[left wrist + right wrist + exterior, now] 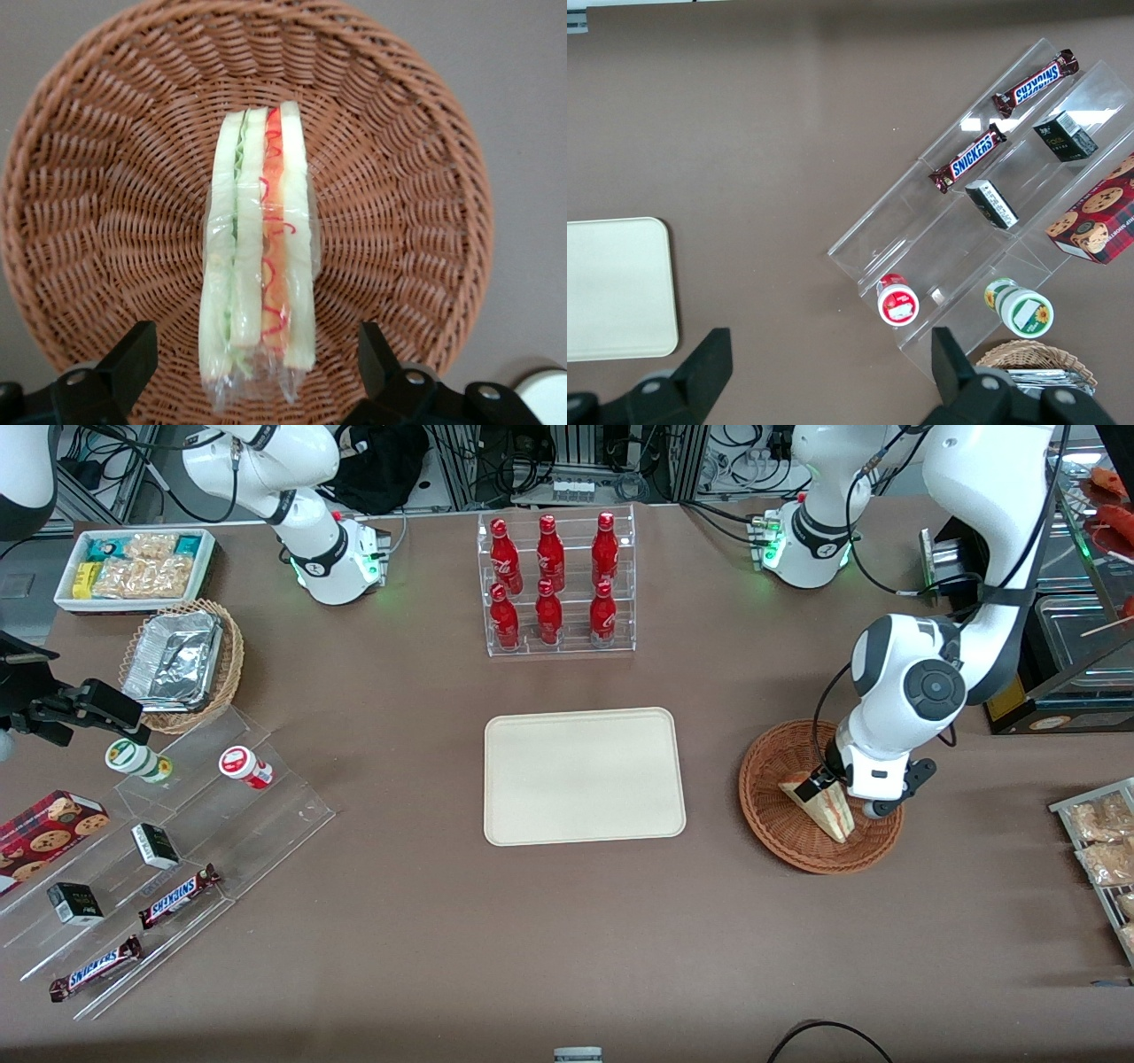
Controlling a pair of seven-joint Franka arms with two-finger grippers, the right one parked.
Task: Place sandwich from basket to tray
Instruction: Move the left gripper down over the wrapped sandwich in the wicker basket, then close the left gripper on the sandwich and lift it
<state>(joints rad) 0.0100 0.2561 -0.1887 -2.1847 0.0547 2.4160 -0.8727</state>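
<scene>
the gripper point(257, 367) hangs low over the basket point(769, 802), its spread fingers point(124, 363) standing clear on either side of the sandwich point(257, 266). only bare tabletop point(713, 779) lies between basket and tray point(585, 775). the bottle rack point(558, 584) stands farther from the front camera, well apart.

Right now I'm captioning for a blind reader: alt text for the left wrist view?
A wrapped sandwich stands on edge in a round wicker basket, with the open gripper straddling one end, fingers apart from it.
</scene>
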